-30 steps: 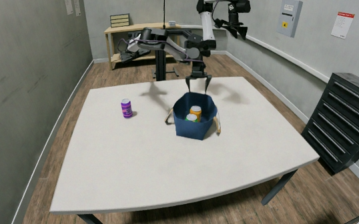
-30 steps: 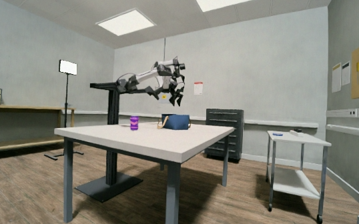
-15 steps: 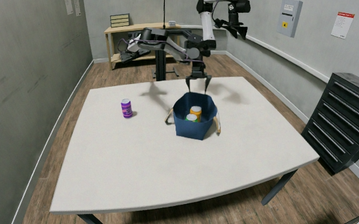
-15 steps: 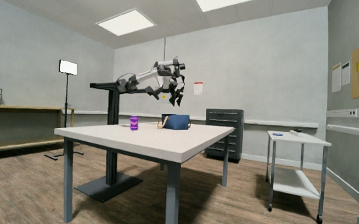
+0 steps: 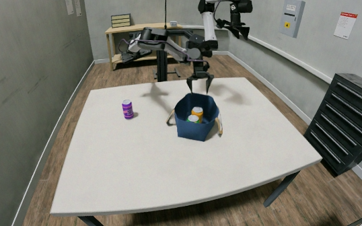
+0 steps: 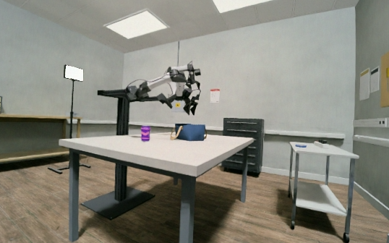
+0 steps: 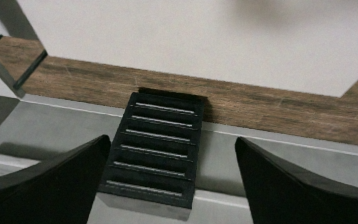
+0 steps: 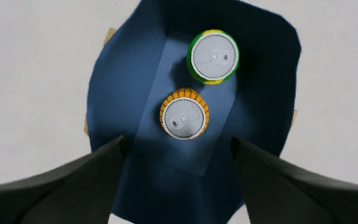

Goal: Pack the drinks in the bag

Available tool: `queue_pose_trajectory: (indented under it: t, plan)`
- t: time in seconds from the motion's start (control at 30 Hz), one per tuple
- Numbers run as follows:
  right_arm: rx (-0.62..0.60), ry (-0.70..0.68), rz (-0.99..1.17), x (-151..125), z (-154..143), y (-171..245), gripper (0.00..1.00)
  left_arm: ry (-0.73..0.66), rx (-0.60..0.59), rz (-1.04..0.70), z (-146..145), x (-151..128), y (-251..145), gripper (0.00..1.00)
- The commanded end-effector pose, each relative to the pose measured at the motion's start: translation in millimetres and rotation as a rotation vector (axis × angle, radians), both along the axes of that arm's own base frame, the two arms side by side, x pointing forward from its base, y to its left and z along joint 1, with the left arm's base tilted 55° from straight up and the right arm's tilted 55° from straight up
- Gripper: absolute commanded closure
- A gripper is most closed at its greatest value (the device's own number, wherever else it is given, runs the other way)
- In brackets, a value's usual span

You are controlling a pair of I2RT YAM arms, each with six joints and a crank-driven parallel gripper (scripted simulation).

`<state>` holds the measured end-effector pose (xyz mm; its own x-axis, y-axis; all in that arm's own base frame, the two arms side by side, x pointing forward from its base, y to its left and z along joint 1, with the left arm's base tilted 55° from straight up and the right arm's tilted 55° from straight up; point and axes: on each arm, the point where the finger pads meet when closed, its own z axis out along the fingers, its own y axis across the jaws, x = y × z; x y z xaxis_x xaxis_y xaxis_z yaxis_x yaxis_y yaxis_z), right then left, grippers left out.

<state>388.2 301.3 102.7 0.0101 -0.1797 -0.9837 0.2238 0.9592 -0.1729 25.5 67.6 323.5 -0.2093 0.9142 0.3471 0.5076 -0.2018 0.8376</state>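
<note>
The blue canvas bag (image 5: 192, 131) (image 6: 196, 133) (image 8: 115, 95) stands on the table with its walls up. Inside, an orange can (image 5: 198, 114) (image 8: 184, 118) and a green can (image 5: 193, 119) (image 8: 214, 56) stand upright on the bag floor, a small gap apart. A purple can (image 5: 127, 109) (image 6: 145, 134) stands upright on the table, outside the bag, left of it in the top view. My right gripper (image 5: 200, 91) (image 8: 179, 138) is open and empty, above the bag. My left gripper (image 5: 243, 37) (image 7: 173, 138) is open and empty, raised high behind the table's far side, away from the drinks.
Tan handles (image 5: 171, 118) (image 5: 220, 125) stick out at both sides of the bag. The white table (image 5: 169, 168) (image 6: 152, 152) has a black drawer cabinet (image 5: 345, 118) (image 6: 244, 145) (image 7: 152, 145) beyond its side. A white cart (image 6: 326, 150) stands apart from the table.
</note>
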Motion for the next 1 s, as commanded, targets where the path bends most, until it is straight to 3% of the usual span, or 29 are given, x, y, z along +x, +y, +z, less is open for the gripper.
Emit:
queue_pose_trajectory:
  t: [0.0, 0.03, 0.17, 0.23, 0.53, 0.63, 0.97]
  plan:
    - [-0.096, 0.018, 0.109, -0.6, 18.2, 12.3, 0.11, -0.051, -0.005, 0.0, 8.6, -12.5, -5.9, 0.0]
    - [-0.096, 0.018, 0.109, -0.6, 18.2, 12.3, 0.11, -0.051, -0.005, 0.0, 8.6, -12.5, -5.9, 0.0]
    - [-0.284, 0.055, 0.276, -7.2, 21.5, 23.2, 0.11, -0.051, -0.005, 0.0, 8.6, -12.5, -5.9, 0.0]
    - [-0.375, 0.101, 0.246, 15.8, 16.8, -12.9, 0.11, -0.051, -0.005, 0.0, 8.6, -12.5, -5.9, 0.0]
    - [-0.642, 0.195, 0.359, 46.0, 20.6, -84.5, 0.11, -0.051, -0.005, 0.0, 8.6, -12.5, -5.9, 0.0]
    - [-0.671, 0.201, 0.373, 49.5, 22.9, -93.3, 0.11, -0.051, -0.005, 0.0, 8.6, -12.5, -5.9, 0.0]
    - [-0.935, 0.348, 0.534, 43.7, 1.9, -202.5, 0.11, -0.051, -0.005, 0.0, 8.6, -12.5, -5.9, 0.0]
